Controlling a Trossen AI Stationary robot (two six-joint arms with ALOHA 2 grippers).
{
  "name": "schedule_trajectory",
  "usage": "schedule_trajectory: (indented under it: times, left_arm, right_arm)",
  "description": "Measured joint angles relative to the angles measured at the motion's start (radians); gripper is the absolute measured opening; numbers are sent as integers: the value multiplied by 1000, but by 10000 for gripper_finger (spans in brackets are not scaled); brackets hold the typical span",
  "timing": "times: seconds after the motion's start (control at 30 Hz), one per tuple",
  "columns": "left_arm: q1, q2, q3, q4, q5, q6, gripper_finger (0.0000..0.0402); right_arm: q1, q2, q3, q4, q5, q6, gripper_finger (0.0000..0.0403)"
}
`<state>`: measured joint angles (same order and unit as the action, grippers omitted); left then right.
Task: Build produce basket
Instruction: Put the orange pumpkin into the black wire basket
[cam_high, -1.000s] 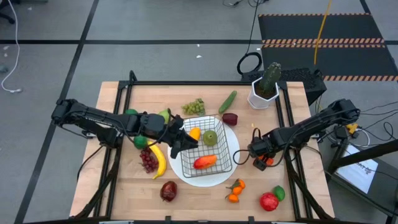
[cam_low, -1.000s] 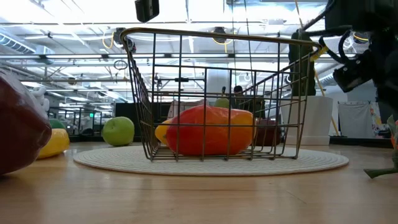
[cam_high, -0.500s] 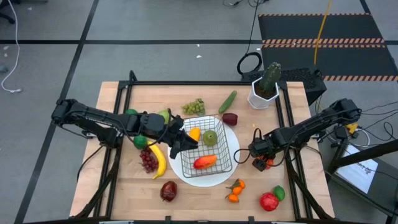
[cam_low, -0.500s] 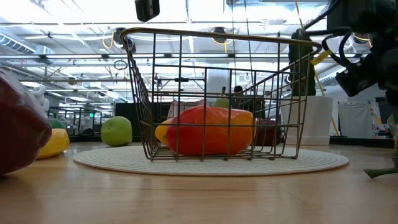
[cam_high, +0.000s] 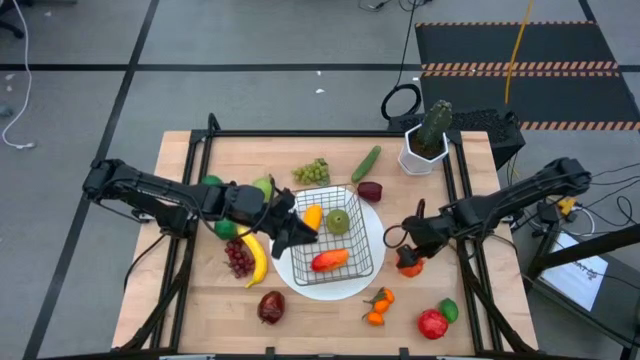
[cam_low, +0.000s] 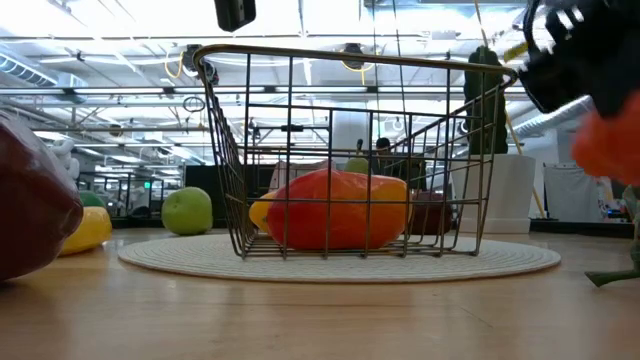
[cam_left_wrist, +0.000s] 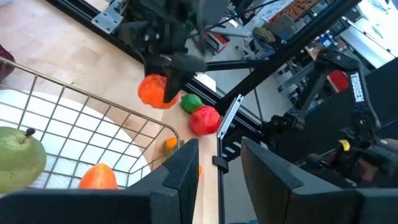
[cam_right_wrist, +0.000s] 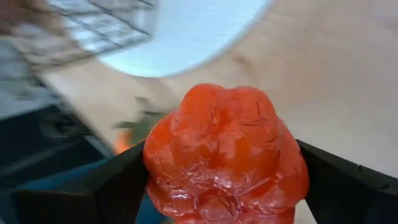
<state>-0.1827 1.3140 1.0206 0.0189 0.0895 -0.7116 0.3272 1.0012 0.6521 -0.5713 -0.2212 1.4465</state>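
The table (cam_high: 200, 300) carries everything, and the round white plate (cam_high: 375, 262) near its middle serves as the landmark. On the plate stands the wire basket (cam_high: 333, 238), already holding a red-and-yellow mango (cam_high: 329, 260), a green pear (cam_high: 338, 221) and a yellow piece. The left gripper (cam_high: 287, 238) sits at the basket's left edge, its fingers partly closed on nothing, in the air above the rim.

Just right of the plate, the right gripper (cam_high: 408, 252) is clenched on an orange pepper (cam_right_wrist: 225, 155), its wide fingers pressed against both sides of it and lifted off the wood, apparently ready to carry it over the basket.

The rest of the produce lies loose around the plate: banana (cam_high: 256, 259) and purple grapes (cam_high: 237, 260) to its left, green grapes (cam_high: 312, 171) and cucumber (cam_high: 366, 162) beyond it, tangerines (cam_high: 377, 306) and a tomato (cam_high: 432, 323) on its near right. The cactus pot (cam_high: 425, 148) stands at the far right corner.
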Motion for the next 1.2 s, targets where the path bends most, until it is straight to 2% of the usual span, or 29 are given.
schedule_trajectory:
  times: [0.33, 0.77, 1.0, 1.2]
  left_arm:
    - [-28, 0, 0, 0, 0, 4, 120]
    - [-33, 0, 0, 0, -16, 4, 120]
    - [-33, 0, 0, 6, -71, -5, 120]
    - [-33, 0, 0, 55, -80, -28, 120]
  right_arm:
    - [0, -59, 0, 256, 139, 68, 353]
    - [-12, -59, 0, 760, 275, 6, 353]
    - [-83, -59, 0, 1027, 304, -74, 352]
    - [-172, -58, 0, 1168, 302, -128, 352]
